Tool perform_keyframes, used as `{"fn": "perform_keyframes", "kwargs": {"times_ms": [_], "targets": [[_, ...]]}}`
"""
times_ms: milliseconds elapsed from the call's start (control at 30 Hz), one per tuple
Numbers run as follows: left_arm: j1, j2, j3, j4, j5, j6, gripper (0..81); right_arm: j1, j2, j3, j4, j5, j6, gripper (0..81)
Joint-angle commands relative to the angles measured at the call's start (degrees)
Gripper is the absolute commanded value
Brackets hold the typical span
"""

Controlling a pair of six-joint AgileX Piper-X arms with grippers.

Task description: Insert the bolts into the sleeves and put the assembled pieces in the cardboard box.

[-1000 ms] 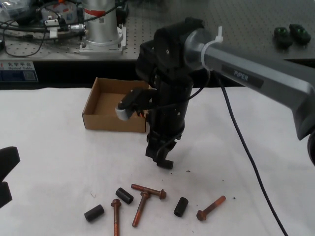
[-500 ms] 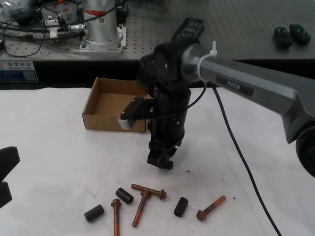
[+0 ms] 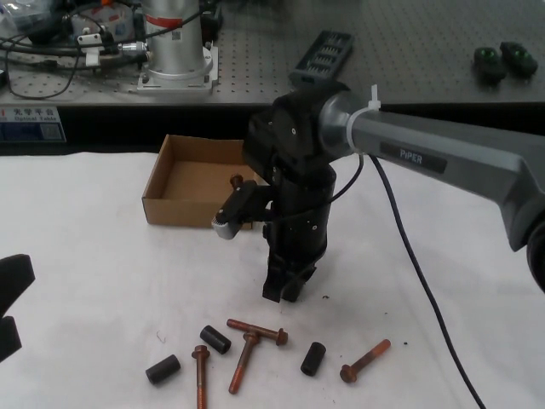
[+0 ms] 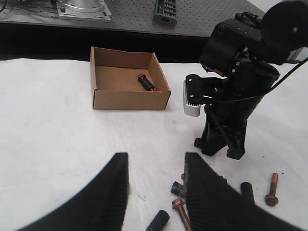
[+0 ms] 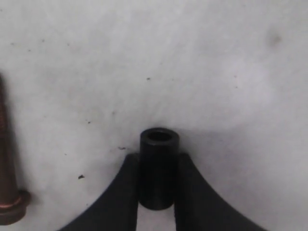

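My right gripper (image 5: pixel 159 157) is shut on a black sleeve (image 5: pixel 159 168), held flat just above the white cloth. In the high view this gripper (image 3: pixel 284 292) points down in front of the cardboard box (image 3: pixel 197 211). One assembled bolt-and-sleeve piece (image 4: pixel 146 82) lies inside the box (image 4: pixel 130 100). Near the front edge, several rusty bolts (image 3: pixel 255 330) and three loose black sleeves (image 3: pixel 215 339) lie on the cloth. My left gripper (image 4: pixel 156 192) stands open at the left, high over the cloth, with nothing between its fingers.
A rusty bolt (image 5: pixel 7 192) lies close beside my right gripper. Behind the cloth runs a dark perforated bench (image 3: pixel 409 34) with a metal cylinder (image 3: pixel 174 43) and cables. White cloth (image 3: pixel 85 256) lies bare between the box and my left gripper.
The right arm has shifted a little right and lower, away from the box front, and the piece inside the box has come into sight. The left gripper has not moved.
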Motion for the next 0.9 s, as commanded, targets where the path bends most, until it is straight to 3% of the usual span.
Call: {"fn": "perform_keyframes", "kwargs": {"times_ms": [0, 100, 300, 467, 567, 733, 867], "targets": [[0.22, -0.43, -0.24, -0.3, 0.33, 0.37, 28.1, -0.23, -0.6, 1.03, -0.3, -0.81, 1.52, 4.9], [0.22, -0.05, -0.24, -0.3, 0.48, 0.38, 28.1, -0.55, -4.01, 1.03, -0.08, -2.0, 1.53, 4.9], [0.22, 6.16, -0.24, -2.64, 6.64, -4.18, 28.1, -2.47, -14.34, 2.15, -0.2, -12.18, 5.75, 5.0], [-0.68, 14.61, -0.24, -6.25, 5.69, -7.25, 28.1, -2.7, -26.46, 7.75, -3.71, -13.25, 7.41, 5.4], [-4.1, 19.62, -0.94, -5.22, 2.31, -11.17, 28.1, -2.7, -34.92, 14.74, -10.53, -15.44, 12.72, 5.4], [-13.7, 28.03, -4.97, -0.94, -4.91, -15.59, 28.1, -2.91, -48.54, 29.43, -25.67, -16.28, 21.32, 5.4], [-20.54, 35.66, -10.9, 4.5, -13.36, -17.51, 28.1, -2.91, -56.23, 40.15, -30.46, -16.28, 24.32, 5.4]]}}
